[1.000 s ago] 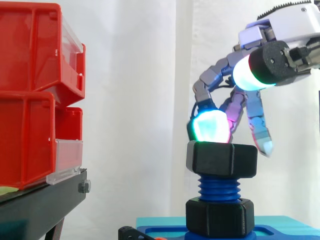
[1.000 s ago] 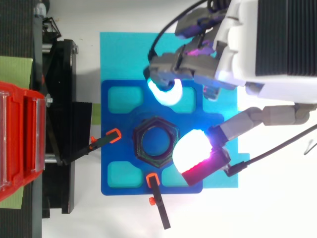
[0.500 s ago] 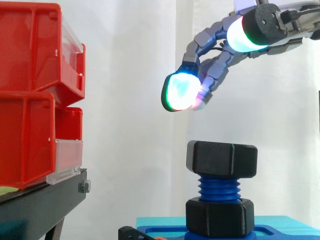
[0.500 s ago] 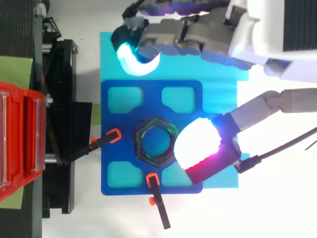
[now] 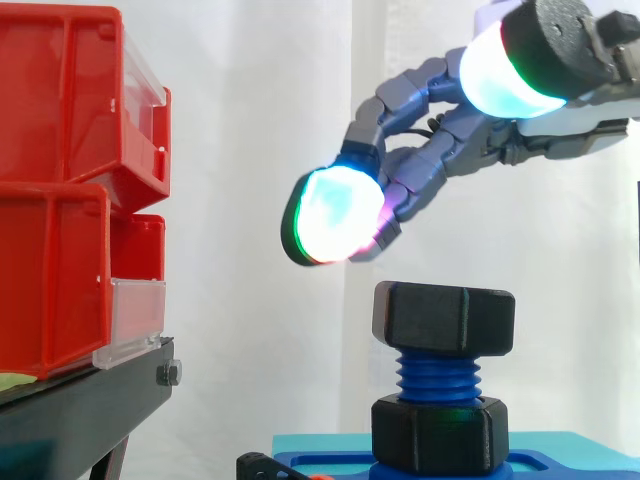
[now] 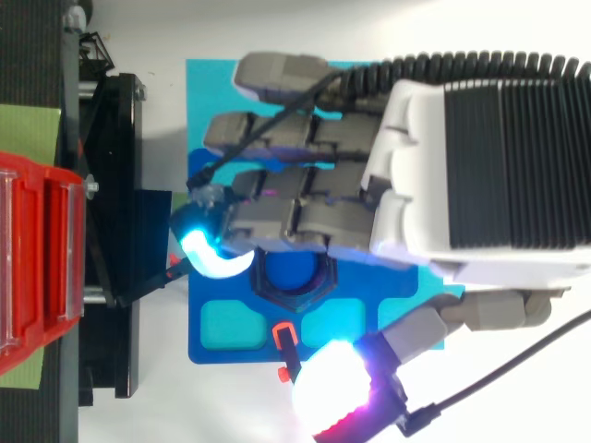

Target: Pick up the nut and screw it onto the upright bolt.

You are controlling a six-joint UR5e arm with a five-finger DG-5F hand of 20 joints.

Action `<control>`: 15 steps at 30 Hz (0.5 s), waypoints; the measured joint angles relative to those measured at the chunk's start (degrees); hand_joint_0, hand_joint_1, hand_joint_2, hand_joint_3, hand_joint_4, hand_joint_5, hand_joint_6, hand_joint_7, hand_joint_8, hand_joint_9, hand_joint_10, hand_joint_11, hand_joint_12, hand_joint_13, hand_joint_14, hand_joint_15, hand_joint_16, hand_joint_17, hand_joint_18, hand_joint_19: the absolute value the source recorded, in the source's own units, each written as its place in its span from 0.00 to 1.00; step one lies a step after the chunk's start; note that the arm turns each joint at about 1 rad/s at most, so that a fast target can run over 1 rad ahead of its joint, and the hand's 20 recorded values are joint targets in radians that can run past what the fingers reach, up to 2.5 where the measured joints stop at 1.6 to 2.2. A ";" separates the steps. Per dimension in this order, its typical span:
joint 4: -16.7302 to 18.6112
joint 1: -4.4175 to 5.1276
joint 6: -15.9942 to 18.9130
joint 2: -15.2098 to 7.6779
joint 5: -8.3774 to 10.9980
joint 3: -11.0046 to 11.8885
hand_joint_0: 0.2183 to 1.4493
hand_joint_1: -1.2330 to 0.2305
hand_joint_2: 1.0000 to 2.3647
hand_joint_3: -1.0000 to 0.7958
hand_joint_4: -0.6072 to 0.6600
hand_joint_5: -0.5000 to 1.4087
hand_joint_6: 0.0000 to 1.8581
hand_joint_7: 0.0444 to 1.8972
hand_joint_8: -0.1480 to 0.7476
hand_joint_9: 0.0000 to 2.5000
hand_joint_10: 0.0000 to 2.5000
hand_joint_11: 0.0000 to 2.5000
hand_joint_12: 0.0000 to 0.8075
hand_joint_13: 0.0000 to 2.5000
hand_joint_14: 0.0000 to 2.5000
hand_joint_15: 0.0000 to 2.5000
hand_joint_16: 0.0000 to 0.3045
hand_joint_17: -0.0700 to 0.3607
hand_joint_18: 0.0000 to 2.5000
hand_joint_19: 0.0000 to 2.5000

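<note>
- Outstretched fingers (image 6: 277, 198), curved downward and side by side, gripping nothing.
- Foremost pad (image 5: 330, 215) glowing cyan with a green rim, up and to the left of the nut (image 5: 443, 317) in the side view, clear of it.
- High at the right of that view, thumb pad (image 5: 505, 75) glowing too, well apart from the fingers.
- Palm down over the work, hand (image 6: 480, 166) hiding part of the nut from above.
- Black nut seated on top of the upright blue bolt (image 5: 438, 378), bare threads beneath it.
- At the bolt's foot, black hex base (image 5: 440, 432) on a blue plate (image 6: 222, 323).
- Under the plate, cyan mat (image 6: 208, 83).
- Far left, red bins (image 5: 60, 180) on a black stand (image 5: 80, 415).
</note>
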 measured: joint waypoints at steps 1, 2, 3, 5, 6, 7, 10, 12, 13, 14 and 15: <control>-0.68 0.24 0.05 -0.01 0.11 -0.04 0.19 0.68 0.00 0.28 0.61 0.18 0.27 0.31 0.46 0.22 0.00 0.00 0.48 0.08 0.00 0.00 0.18 0.44 0.00 0.00; -1.14 0.38 0.07 -0.01 0.16 -0.06 0.19 0.68 0.00 0.28 0.61 0.18 0.27 0.31 0.46 0.22 0.00 0.00 0.48 0.09 0.00 0.00 0.18 0.44 0.00 0.00; -1.54 0.51 0.08 -0.01 0.19 -0.06 0.19 0.68 0.00 0.28 0.61 0.18 0.27 0.31 0.46 0.22 0.00 0.00 0.48 0.08 0.00 0.00 0.18 0.44 0.00 0.00; -2.33 0.74 0.09 -0.02 0.24 -0.06 0.19 0.68 0.00 0.28 0.62 0.18 0.27 0.31 0.46 0.22 0.00 0.00 0.48 0.09 0.00 0.00 0.18 0.44 0.00 0.00; -2.60 0.81 0.10 -0.02 0.24 -0.06 0.19 0.68 0.00 0.28 0.62 0.18 0.27 0.31 0.46 0.22 0.00 0.00 0.48 0.09 0.00 0.00 0.18 0.44 0.00 0.00; -2.81 0.85 0.10 -0.02 0.24 -0.06 0.19 0.68 0.00 0.28 0.62 0.18 0.27 0.32 0.46 0.22 0.00 0.00 0.48 0.09 0.00 0.00 0.18 0.44 0.00 0.00; -3.25 0.92 0.07 -0.02 0.21 -0.17 0.19 0.68 0.00 0.28 0.62 0.18 0.27 0.32 0.47 0.22 0.00 0.00 0.48 0.09 0.00 0.00 0.18 0.44 0.00 0.00; -3.29 0.91 0.05 -0.02 0.20 -0.41 0.19 0.68 0.00 0.28 0.62 0.18 0.27 0.32 0.47 0.22 0.00 0.00 0.48 0.09 0.00 0.00 0.18 0.44 0.00 0.00; -3.30 0.90 0.04 -0.02 0.19 -0.51 0.19 0.68 0.00 0.28 0.62 0.18 0.27 0.33 0.47 0.23 0.00 0.00 0.48 0.09 0.00 0.00 0.18 0.44 0.00 0.00; -3.33 0.87 0.03 -0.02 0.18 -0.62 0.19 0.68 0.00 0.28 0.62 0.18 0.27 0.34 0.47 0.23 0.00 0.00 0.48 0.09 0.00 0.00 0.18 0.44 0.00 0.00; -3.35 0.83 0.03 -0.02 0.16 -0.67 0.19 0.68 0.00 0.28 0.62 0.18 0.27 0.34 0.47 0.23 0.00 0.00 0.48 0.10 0.00 0.00 0.18 0.44 0.00 0.00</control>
